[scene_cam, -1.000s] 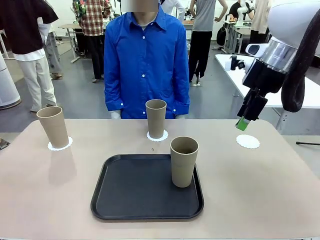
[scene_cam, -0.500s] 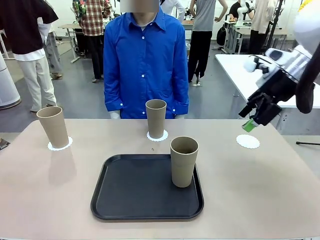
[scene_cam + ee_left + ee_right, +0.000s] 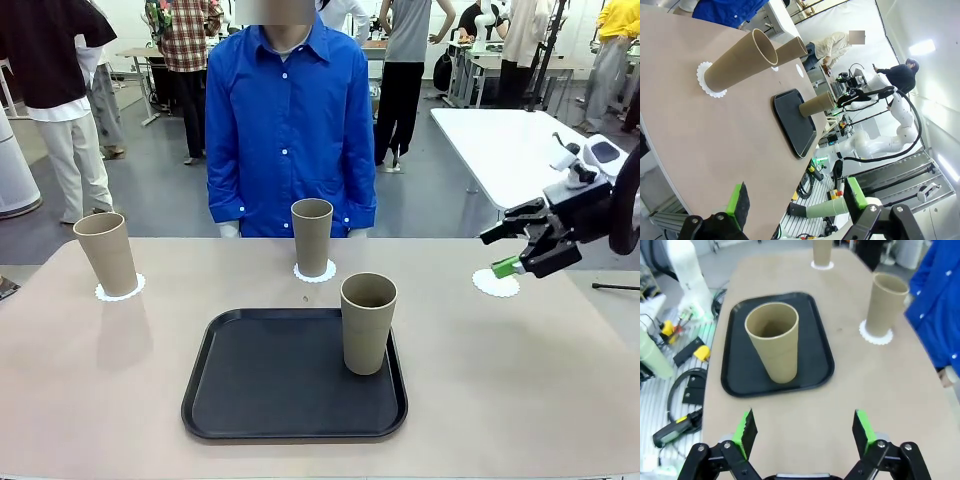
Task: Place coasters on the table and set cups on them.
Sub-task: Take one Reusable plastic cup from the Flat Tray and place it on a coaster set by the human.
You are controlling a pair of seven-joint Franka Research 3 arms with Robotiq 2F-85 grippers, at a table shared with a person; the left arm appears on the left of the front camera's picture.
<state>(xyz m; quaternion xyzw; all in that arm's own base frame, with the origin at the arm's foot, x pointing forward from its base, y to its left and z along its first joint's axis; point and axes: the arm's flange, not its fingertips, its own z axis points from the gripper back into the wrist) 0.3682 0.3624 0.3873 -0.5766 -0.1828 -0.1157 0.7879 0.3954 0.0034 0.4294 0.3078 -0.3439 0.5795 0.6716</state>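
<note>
On the bench (image 3: 120, 380), taking the black tray (image 3: 260, 400) as the landmark, I read two cups already seated on coasters: one cup (image 3: 106, 252) far to the tray's left on its coaster (image 3: 120, 292), and one cup (image 3: 312, 236) just beyond the tray's far edge on its coaster (image 3: 315, 273). The third cup (image 3: 368, 322) stands upright inside the tray at its right side. The third coaster (image 3: 496, 284) lies bare on the bench, well to the right of the tray.

Over the last second my right gripper (image 3: 503, 251) has swung from pointing down over that coaster to a tilted attitude well above it, aimed toward the tray. Its jaws are released and hold nothing; the wrist view frames the tray cup between them. I judge this as alignment for a side grasp on the last cup.

My left gripper (image 3: 795, 202) sits well left of the tray, jaws released, idle.
</note>
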